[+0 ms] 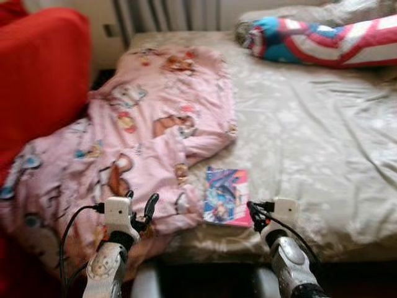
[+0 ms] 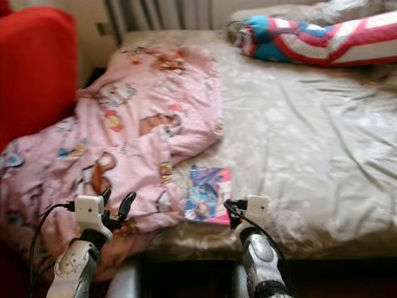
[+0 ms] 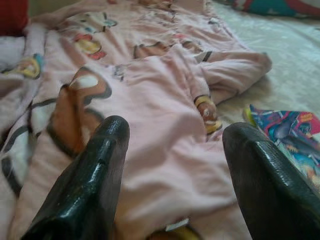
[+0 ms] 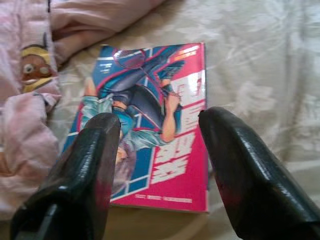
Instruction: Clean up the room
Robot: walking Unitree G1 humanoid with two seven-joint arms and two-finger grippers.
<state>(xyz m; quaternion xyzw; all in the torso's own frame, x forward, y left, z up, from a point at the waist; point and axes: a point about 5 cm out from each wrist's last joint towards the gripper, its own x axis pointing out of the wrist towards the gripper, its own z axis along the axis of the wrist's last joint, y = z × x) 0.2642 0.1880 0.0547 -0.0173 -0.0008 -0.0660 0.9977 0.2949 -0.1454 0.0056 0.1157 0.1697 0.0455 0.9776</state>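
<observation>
Right wrist view puts my right gripper [image 4: 157, 165], fingers apart, over the glossy pink-and-blue comic book [image 4: 150, 130] at the bed's near edge; left gripper [image 3: 175, 175] spread above the rumpled pink cartoon-print blanket [image 3: 150, 125]; I'd judge nothing tidied yet

Bed [image 1: 322, 143]: covered in beige cloth with a faint woven pattern and a slight sheen, lightly creased.

Pink blanket [image 1: 142, 130]: soft, matt fleece-like cloth with printed cartoon figures, rumpled along the bed's left side.

Comic book [image 4: 155, 125]: paper with a glossy printed cover that reflects light, lying flat near the bed's front edge.

Striped pillow [image 1: 322, 37]: smooth printed cloth at the bed's far right corner.

Left gripper [image 3: 175, 175] and right gripper [image 4: 155, 170]: fingers of smooth, glossy black plastic or rubber. Arm housings: silver, metallic finish.
</observation>
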